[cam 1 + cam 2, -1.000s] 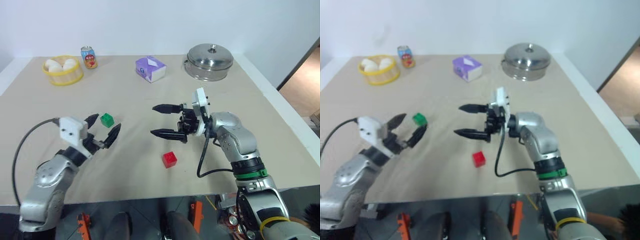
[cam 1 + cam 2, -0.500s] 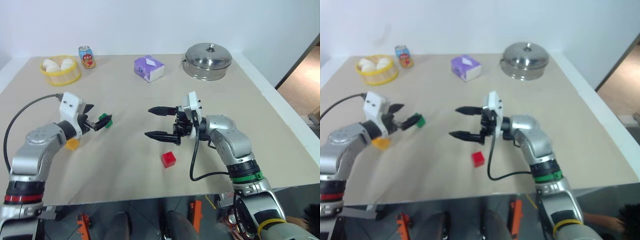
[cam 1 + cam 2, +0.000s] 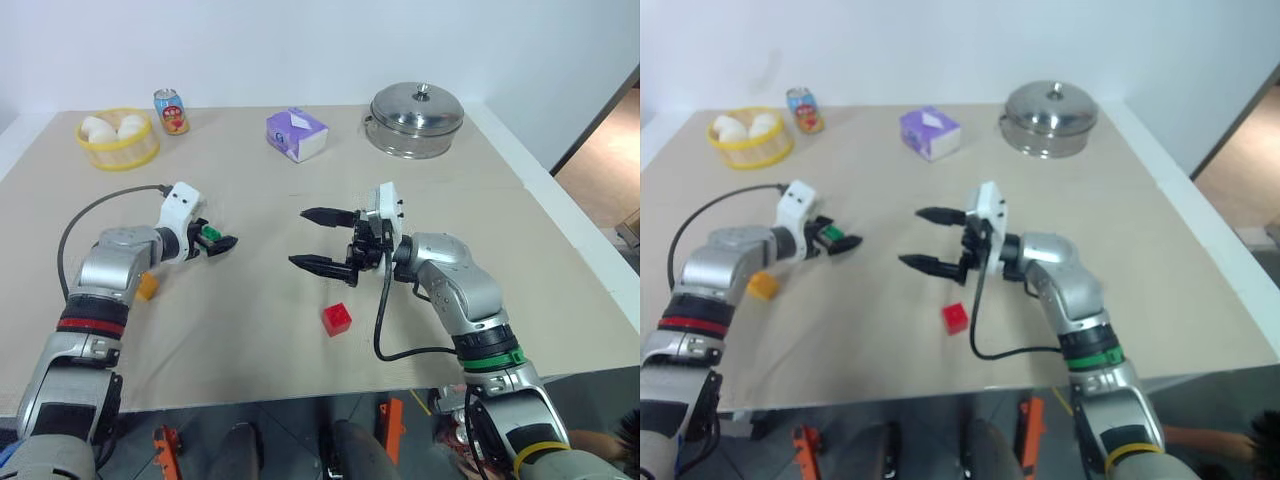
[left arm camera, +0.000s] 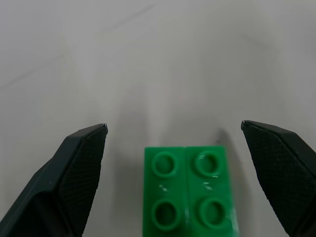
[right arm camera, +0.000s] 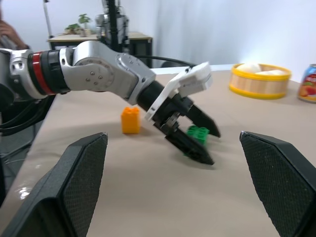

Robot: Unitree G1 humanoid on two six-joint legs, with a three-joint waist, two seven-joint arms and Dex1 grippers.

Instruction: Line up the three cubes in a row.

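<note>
The green cube (image 3: 210,235) sits left of centre on the table, studs up. My left gripper (image 3: 216,241) is open and low, with one finger on each side of the cube. In the left wrist view the green cube (image 4: 187,195) lies between the two fingers (image 4: 74,177) with a gap on both sides. The yellow-orange cube (image 3: 147,286) rests beside my left forearm. The red cube (image 3: 337,318) lies nearer the front edge, below my right gripper (image 3: 298,238), which hovers open and empty, pointing left. The right wrist view shows the left gripper (image 5: 197,138) around the green cube (image 5: 198,133).
Along the far edge stand a yellow basket (image 3: 118,152) holding white round things, a drink can (image 3: 172,112), a purple tissue box (image 3: 297,135) and a lidded steel pot (image 3: 418,120). The table's right edge (image 3: 590,270) drops off to the floor.
My left arm reached forward and lowered until its open fingers flank the green cube, which uncovered the yellow-orange cube. The right gripper and all three cubes stayed put.
</note>
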